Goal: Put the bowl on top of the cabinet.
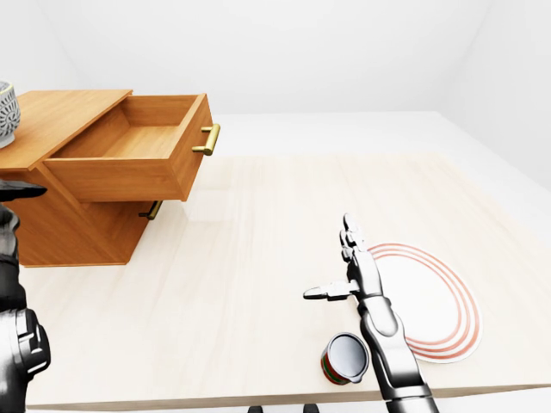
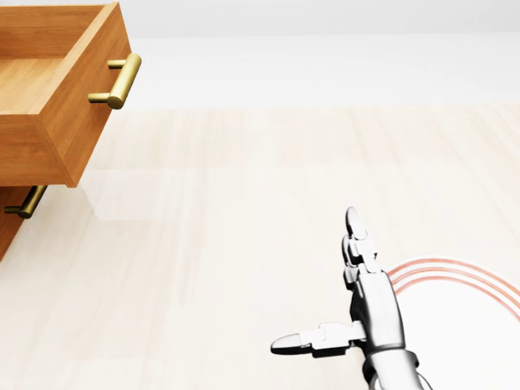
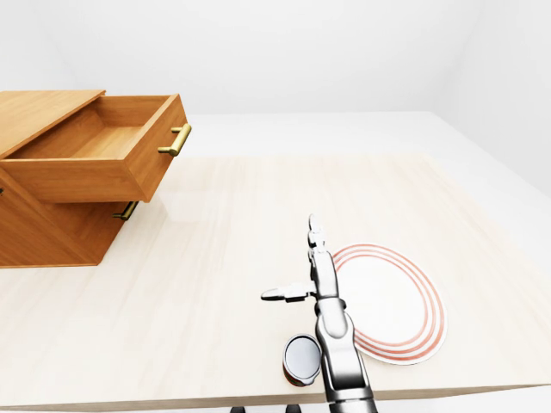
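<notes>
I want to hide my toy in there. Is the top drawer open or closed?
Open. The top drawer sticks far out of the cabinet, and you can see its bare wooden bottom. Nothing shows inside.

Right hand (image 1: 349,271) open, fingers (image 1: 350,241) straight toward the top of the left-eye view, thumb out leftward, forearm rising from the bottom edge, left arm (image 1: 17,335) at the left edge, hand unclear
</notes>
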Controlling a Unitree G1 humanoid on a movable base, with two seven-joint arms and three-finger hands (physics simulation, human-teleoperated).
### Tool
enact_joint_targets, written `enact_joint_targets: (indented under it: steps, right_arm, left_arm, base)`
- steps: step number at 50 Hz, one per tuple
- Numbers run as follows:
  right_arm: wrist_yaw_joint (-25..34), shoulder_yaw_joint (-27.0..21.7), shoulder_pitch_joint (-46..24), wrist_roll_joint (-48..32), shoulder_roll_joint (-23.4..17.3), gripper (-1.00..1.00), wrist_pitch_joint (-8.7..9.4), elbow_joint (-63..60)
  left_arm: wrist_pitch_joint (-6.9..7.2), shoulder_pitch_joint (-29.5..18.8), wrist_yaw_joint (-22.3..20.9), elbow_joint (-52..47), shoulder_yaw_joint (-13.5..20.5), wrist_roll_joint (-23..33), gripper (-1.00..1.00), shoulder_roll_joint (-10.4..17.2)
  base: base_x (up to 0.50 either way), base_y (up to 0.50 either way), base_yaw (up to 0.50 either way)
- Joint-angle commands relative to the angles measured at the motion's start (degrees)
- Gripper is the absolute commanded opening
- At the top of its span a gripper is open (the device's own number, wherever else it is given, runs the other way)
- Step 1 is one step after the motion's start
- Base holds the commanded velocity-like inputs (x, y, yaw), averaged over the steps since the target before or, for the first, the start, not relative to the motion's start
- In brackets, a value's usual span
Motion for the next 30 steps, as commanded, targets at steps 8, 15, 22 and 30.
enact_joint_targets:
  steps: [8, 15, 22, 30]
  right_arm:
    - [-0.01, 0.01, -0.38, -0.12, 0.02, 1.00, -0.14, 0.83]
    - [-0.03, 0.17, -0.39, -0.22, 0.10, 1.00, -0.18, 0.92]
    - [-0.11, 0.16, -0.72, -0.25, 0.12, 1.00, -0.44, 1.61]
    - [-0.09, 0.25, -0.54, -0.25, 0.15, 1.00, -0.32, 1.28]
  left_arm:
    - [0.00, 2.29, 0.00, 0.51, -0.41, -0.60, 1.00, -4.88]
    - [0.00, 3.85, 0.00, -5.99, 1.12, -2.42, 1.00, -4.76]
    - [0.00, 10.87, 0.00, -25.65, 5.84, -5.97, 1.00, -5.15]
    - [6.51, 19.33, -12.00, -57.34, 13.56, -9.82, 1.00, -6.92]
  base:
    - [0.00, 0.00, 0.00]
    - [0.00, 0.00, 0.00]
    - [0.00, 0.00, 0.00]
    - [0.00, 0.00, 0.00]
